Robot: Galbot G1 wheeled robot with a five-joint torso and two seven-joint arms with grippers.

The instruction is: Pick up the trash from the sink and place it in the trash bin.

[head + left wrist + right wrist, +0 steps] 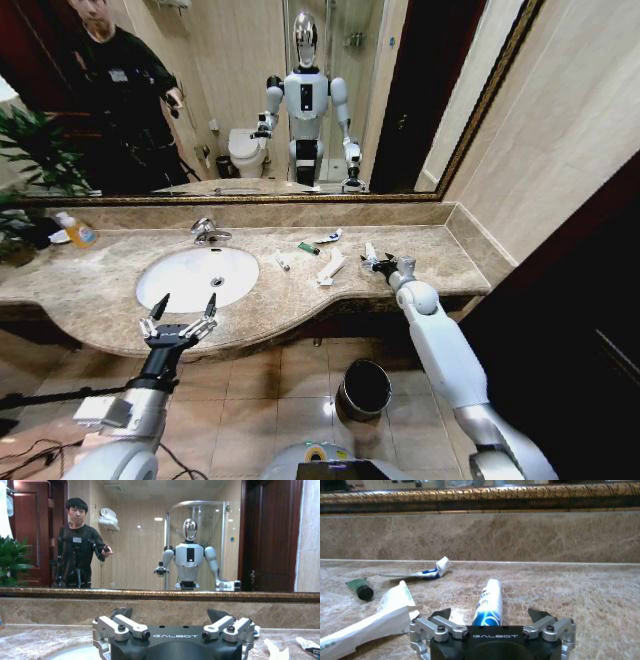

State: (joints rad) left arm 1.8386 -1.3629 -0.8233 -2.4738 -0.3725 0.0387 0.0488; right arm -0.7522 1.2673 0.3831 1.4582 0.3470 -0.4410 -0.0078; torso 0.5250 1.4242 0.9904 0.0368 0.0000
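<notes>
Risk first: right gripper (490, 619) sits low over the counter with a white-and-blue tube (487, 602) lying lengthwise between its jaws. The tube is flat on slick marble, so I'd expect the fingers could skid it toward the back wall or pinch only its tip instead of gripping it. Neighbouring trash is close: a long white wrapper (370, 624) just beside the gripper, a black-capped green tube (360, 588) and a crumpled sachet (427, 572) farther toward the back edge. A sloppy close could snag the wrapper too.

Right arm is stretched forward over the right half of the counter (440, 255), wrist low, jaws open, nothing held yet.

Left gripper (180, 322) hangs at the counter's front edge, just in front of the sink (190, 270), jaws wide open, empty.

Bin (365, 388) stands on the floor below the front edge, between the arms. It's a long carry from the counter, so a weak pinch could drop the tube en route.
</notes>
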